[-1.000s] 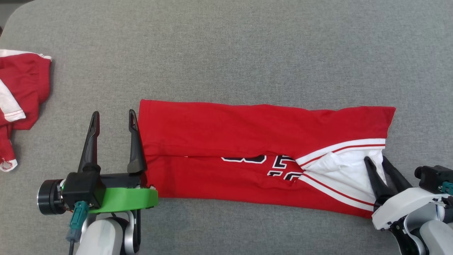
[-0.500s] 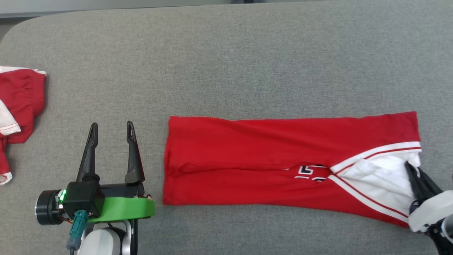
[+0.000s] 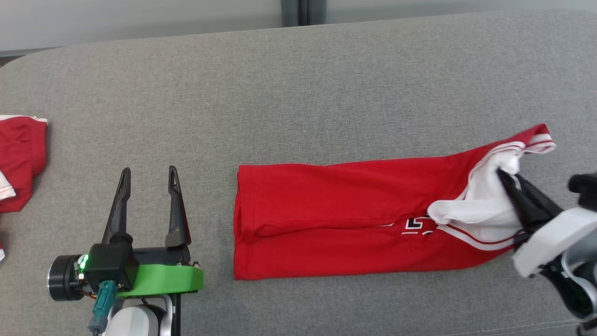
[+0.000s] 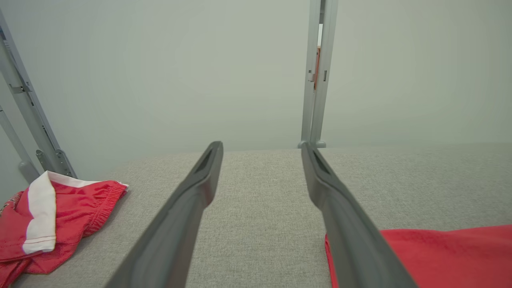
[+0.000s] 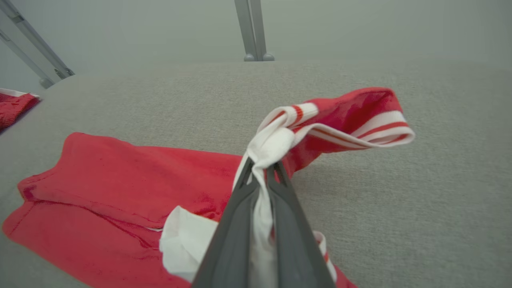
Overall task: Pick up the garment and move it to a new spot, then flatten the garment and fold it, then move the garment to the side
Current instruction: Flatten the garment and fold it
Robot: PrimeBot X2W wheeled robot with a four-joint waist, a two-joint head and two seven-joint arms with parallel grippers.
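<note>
A red garment (image 3: 336, 214) with white trim lies folded into a long strip across the grey table (image 3: 298, 84). Its right end is bunched and lifted off the table. My right gripper (image 3: 506, 179) is shut on that white and red end; in the right wrist view the garment (image 5: 132, 180) trails away to the left from the closed gripper (image 5: 262, 168). My left gripper (image 3: 148, 171) stands open, left of the garment's left edge and apart from it. The left wrist view shows the open gripper (image 4: 260, 147) over bare table, the garment's corner (image 4: 440, 256) at lower right.
A second red and white piece of clothing (image 3: 18, 158) lies at the table's left edge, also seen as the red clothing (image 4: 48, 216) in the left wrist view. Grey metal posts (image 4: 318, 72) and a pale wall stand behind the table's far edge.
The right gripper closed on the garment's right end and lifted it up and back, bunching it. The garment slid right, away from the left gripper. The head camera shifted.
</note>
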